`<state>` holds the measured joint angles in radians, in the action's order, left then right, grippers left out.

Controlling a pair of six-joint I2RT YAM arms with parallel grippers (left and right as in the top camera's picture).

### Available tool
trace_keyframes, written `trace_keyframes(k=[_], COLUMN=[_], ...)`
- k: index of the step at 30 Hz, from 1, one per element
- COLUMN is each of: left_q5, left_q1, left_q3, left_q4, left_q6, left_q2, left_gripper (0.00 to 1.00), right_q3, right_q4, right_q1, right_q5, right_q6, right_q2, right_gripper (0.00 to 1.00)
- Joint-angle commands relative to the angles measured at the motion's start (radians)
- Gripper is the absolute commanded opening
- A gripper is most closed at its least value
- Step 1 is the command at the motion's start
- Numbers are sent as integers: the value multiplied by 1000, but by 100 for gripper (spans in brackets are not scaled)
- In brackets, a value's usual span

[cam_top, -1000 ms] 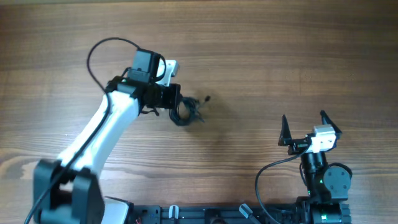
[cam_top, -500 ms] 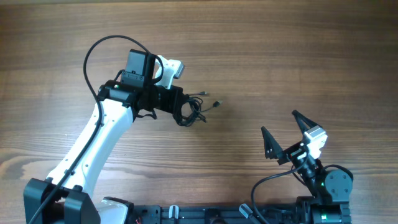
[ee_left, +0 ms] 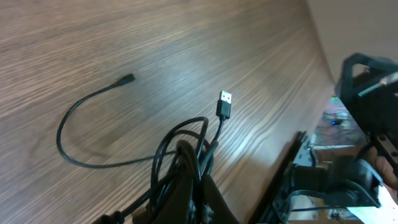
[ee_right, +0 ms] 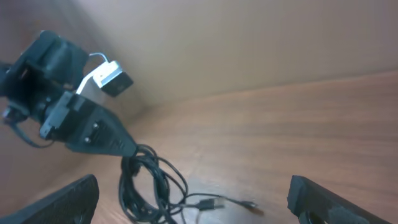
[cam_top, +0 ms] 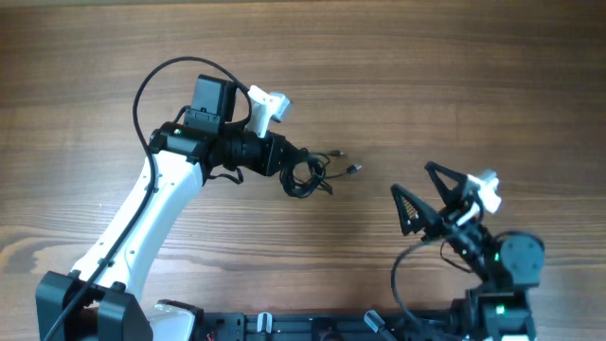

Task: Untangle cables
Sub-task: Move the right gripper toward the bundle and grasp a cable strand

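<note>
The cables (cam_top: 308,174) are thin black cords bunched in a loose coil in the air above the wooden table, with plug ends trailing right. My left gripper (cam_top: 287,163) is shut on the coil at its left side. In the left wrist view the cables (ee_left: 186,140) loop out from between the shut fingers (ee_left: 198,202), with a USB plug (ee_left: 224,103) and a long strand with a small plug (ee_left: 126,79) hanging above the wood. My right gripper (cam_top: 423,196) is open and empty, to the right of the cables and turned towards them. The right wrist view shows the cables (ee_right: 149,186) between its spread fingertips (ee_right: 193,208).
The wooden table (cam_top: 426,85) fills the overhead view. A black rail with the arm bases (cam_top: 331,327) runs along the front edge. The left arm's own thick black wire (cam_top: 156,80) arcs above its wrist.
The left gripper has carried the cable bunch to the right over the table, and the plug ends trail further right. The right gripper has swung left and tilted towards the cables.
</note>
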<state>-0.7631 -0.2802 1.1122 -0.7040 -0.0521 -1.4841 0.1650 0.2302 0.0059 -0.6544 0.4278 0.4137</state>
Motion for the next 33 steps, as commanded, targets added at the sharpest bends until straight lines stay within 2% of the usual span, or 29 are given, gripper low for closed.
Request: trace_keyframes(k=[1,3,6,8,10,11,13,14,19,23,27,32,33], left_q5=[-102,-119,-131,-131,-131,-131,-132,-146,-262,-294,-317,-312,-310], left_q1=[3,3,4,4,4,4,4,3,3,3,3,3,3], left_q3=[5,5,5,5,5,5,5,5,5,5,5,5,5], left_q4=[5,5,5,6,16,20,32,40,42,42,42,42,42], left_q6=[-22,-19,-4,40,80,100,148,177,226,251,271,270,270], left_q2=[27,27,27,27,27,27,27,27,27,27,27,27,27], left_gripper=[4,4,4,4,4,4,4,4,4,4,4,4,4], right_q3=[179,286,398,407,407,407,407,407,407,407,406,406,406], right_q4=[11,15,60,185,182,204,299,344,360,360,359,375,375], right_q1=[2,2,2,2,5,8,21,40,141,196,206,191,166], right_q5=[-158,-251,-377,-428,-437,-473,-640,-724,-768,-695,-632,-610,-620], right_q6=[-74,-69,17,202,359,362,271,190,-24,-71,-118,-108,-77], right_q2=[222,368,561,690,811,850,931,982,1103,1114,1114,1114,1114], right_gripper=[100,100,100,100,100,100,95,87,66,71,71,100,100])
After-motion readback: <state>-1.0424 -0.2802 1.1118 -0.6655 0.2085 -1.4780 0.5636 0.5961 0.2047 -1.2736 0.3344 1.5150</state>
